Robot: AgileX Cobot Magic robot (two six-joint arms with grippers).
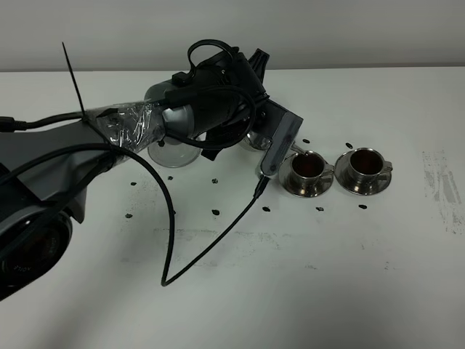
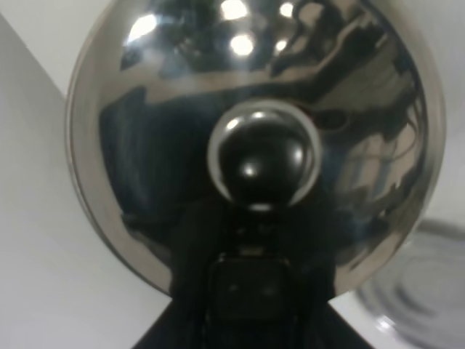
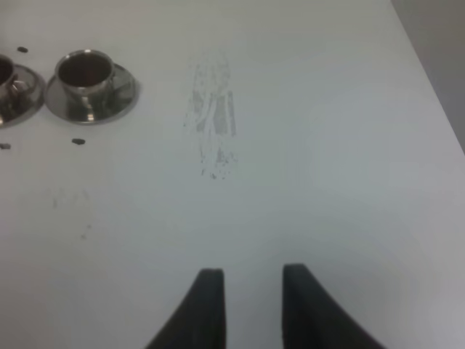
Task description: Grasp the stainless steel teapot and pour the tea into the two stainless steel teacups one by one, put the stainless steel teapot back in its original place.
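White tabletop (image 1: 305, 291) with a grey scuffed patch (image 1: 445, 185) near its right edge, pale wall (image 1: 349, 33) behind

Lighting is even and diffuse overhead with faint shadows on the white matte table (image 1: 305, 291), bright ceiling glare spots on the domed polished steel teapot lid (image 2: 254, 87), and both wrist views soft, blurred at close range.

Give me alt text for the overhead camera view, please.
A black robot arm reaches across a white table, hiding most of a steel teapot. To its right, two steel teacups on saucers hold reddish-brown tea.
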